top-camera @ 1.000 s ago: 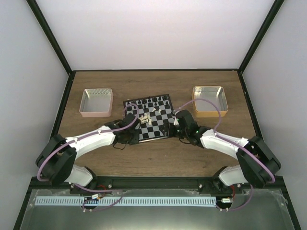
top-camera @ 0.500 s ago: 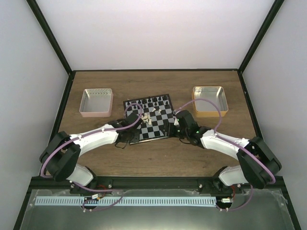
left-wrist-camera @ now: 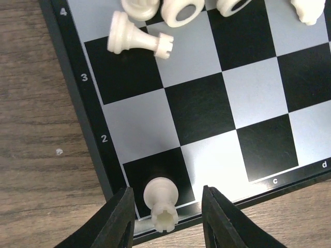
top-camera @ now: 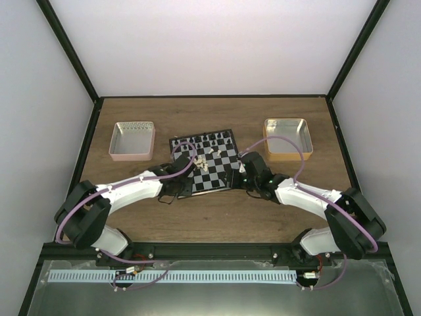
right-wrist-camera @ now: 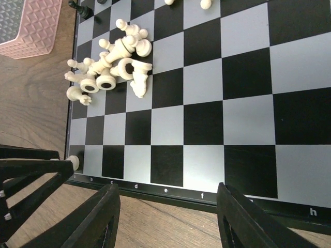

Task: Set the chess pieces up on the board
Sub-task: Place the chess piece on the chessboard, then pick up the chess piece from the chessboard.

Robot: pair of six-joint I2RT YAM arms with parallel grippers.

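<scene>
Fingers of your left gripper are hanging spread, flanking a tiny cream-white chess rook on a corner square of the small black-and-white chequered board; seemingly light, slick, tippy, so pinch its waist.

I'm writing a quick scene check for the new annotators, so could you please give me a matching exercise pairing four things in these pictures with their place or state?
Things:
1. corner rook
2. fallen rook
3. pink tray
4. gold tray

Places or states:
A. on the table, right of the board
B. lying on its side on the board
C. on the board's corner square
D. on the table, left of the board

Pairs: 1-C, 2-B, 3-D, 4-A
</scene>
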